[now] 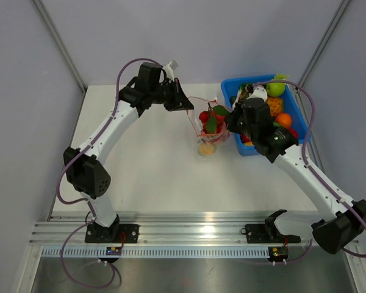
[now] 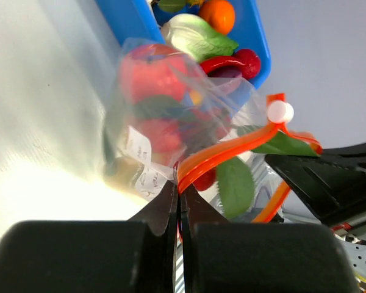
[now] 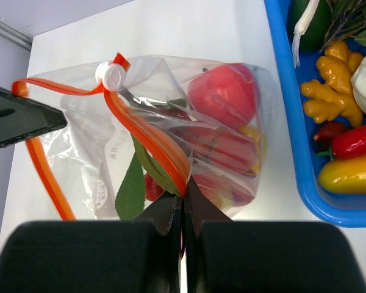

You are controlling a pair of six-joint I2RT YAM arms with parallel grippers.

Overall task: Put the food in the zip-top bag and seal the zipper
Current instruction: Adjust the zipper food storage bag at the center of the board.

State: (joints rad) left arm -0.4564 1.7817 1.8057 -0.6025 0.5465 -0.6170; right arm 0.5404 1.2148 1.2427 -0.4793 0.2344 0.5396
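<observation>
The clear zip-top bag [image 1: 210, 125] stands between both arms, holding food: a red fruit [image 3: 222, 91], other red pieces and a green leaf [image 3: 131, 192]. Its orange zipper [image 3: 146, 137] runs along the mouth with a white slider [image 3: 111, 74] on it. My left gripper [image 1: 188, 105] is shut on the zipper's left strip, the strip pinched between its fingertips [image 2: 180, 183]. My right gripper [image 1: 230, 119] is shut on the zipper's other strip [image 3: 183, 195]. Between the two grips the mouth gapes, the strips bowed apart.
A blue bin [image 1: 296, 110] sits right beside the bag, holding more food: a green apple [image 1: 276, 89], an orange [image 1: 283, 119], a yellow ginger root [image 3: 332, 85], a red chili [image 3: 360, 140]. Grey walls enclose the white table [image 1: 146, 165].
</observation>
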